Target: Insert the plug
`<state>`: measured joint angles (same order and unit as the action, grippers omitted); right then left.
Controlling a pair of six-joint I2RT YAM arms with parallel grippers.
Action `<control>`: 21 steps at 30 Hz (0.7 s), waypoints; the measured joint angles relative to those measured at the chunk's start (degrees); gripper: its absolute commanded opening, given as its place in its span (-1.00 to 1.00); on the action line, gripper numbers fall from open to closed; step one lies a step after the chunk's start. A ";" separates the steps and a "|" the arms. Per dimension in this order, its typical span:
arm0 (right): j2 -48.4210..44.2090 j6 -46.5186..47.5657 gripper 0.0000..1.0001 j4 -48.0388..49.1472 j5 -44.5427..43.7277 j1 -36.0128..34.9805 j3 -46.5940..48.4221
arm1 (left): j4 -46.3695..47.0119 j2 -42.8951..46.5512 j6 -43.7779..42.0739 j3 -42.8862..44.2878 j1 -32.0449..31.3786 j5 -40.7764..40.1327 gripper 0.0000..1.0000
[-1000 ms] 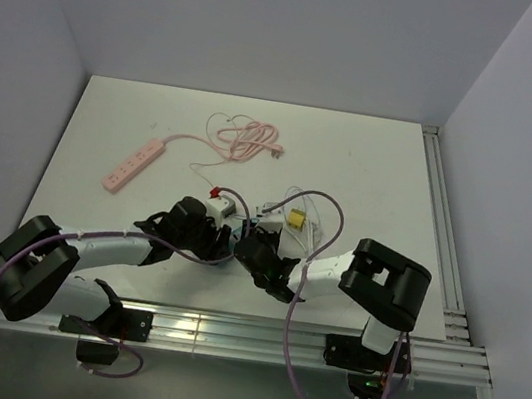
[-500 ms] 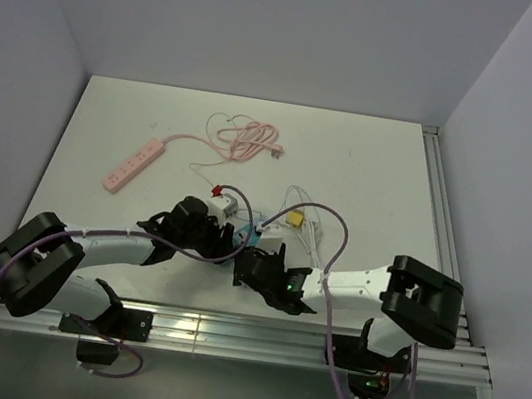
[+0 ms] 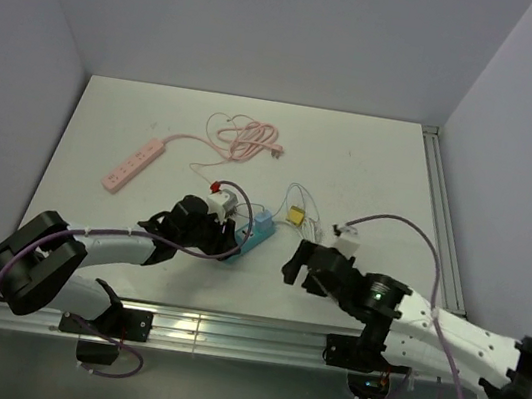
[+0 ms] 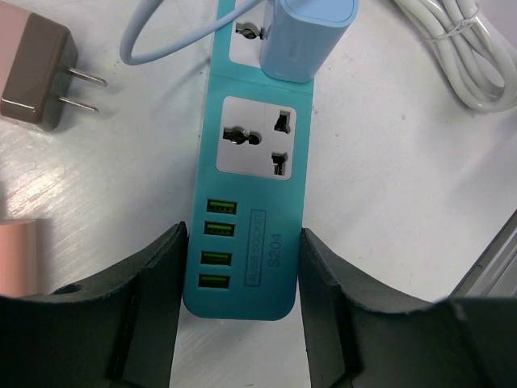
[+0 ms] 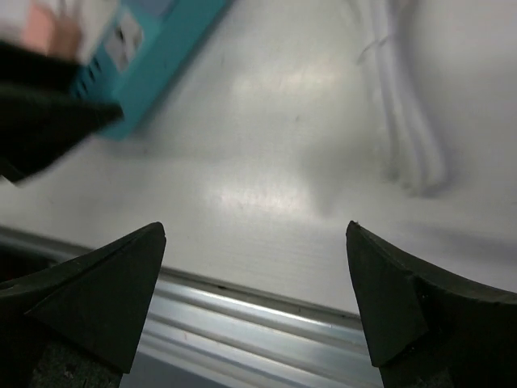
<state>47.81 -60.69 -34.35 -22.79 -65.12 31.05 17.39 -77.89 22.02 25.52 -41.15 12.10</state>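
A teal power strip lies on the white table, with several USB ports at its near end. My left gripper is shut on that near end, one finger against each side. A light blue plug stands in the strip's far socket, and its blue cord loops off to the left. The middle socket is bare. From above, the strip sits just right of my left gripper. My right gripper hangs open to the right of the strip, holding nothing. In the right wrist view its jaws stand wide over bare table near the front rail, with the strip at the upper left.
A brown two-pin plug lies left of the strip and a white cable to its right. A pink power strip and its coiled cord lie at the back left. A yellow part and a white adapter sit mid-table. The metal rail runs along the front edge.
My right gripper has opened, let go of the plug and drawn back to the right, with its arm swinging out. The left gripper has kept its hold on the strip.
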 measured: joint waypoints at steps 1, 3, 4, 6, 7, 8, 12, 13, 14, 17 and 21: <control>-3.58 0.42 1.00 -1.29 0.00 3.34 0.04 | 0.04 -0.07 0.13 -0.02 -0.09 -0.11 -0.99; -7.23 2.49 1.00 -3.32 0.39 9.97 0.98 | 0.33 -0.17 0.42 -0.04 -0.63 -0.83 -0.99; -7.45 4.35 1.00 -3.58 1.79 13.51 1.97 | 0.44 -0.20 0.70 -0.13 -1.05 -1.42 -0.99; -3.61 8.44 1.00 -4.13 3.98 21.40 5.66 | 1.25 -0.20 1.57 -0.72 -2.21 -2.95 -0.99; 0.20 10.54 1.00 -4.15 5.01 24.94 8.24 | 1.57 -0.20 1.92 -1.03 -2.89 -3.85 -0.99; 4.59 12.44 0.99 -4.28 5.40 27.19 11.06 | 1.73 -0.20 2.40 -1.31 -3.72 -4.87 -0.99; 22.32 18.58 0.64 -2.99 6.88 29.75 21.92 | 1.73 -0.20 4.63 -1.62 -7.65 -9.64 -0.99; 25.57 19.85 0.38 -2.47 7.37 29.94 23.50 | 1.70 -0.17 5.27 -1.62 -8.46 -10.78 -0.99; 27.61 20.81 -0.10 -2.47 7.63 30.01 24.50 | 1.73 -0.17 5.99 -1.62 -9.03 -11.82 -0.99; 31.43 22.67 -0.25 -2.80 9.01 31.04 27.21 | 1.70 -0.17 7.89 -1.62 -10.54 -14.69 -0.99; 34.10 24.28 0.05 -2.05 8.98 32.22 29.75 | 1.73 -0.22 10.03 -1.62 -12.11 -17.29 -0.99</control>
<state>81.91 -36.40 -36.40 -13.80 -32.91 60.80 19.11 -78.11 32.05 23.90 -53.25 -5.19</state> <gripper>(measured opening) 0.471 0.558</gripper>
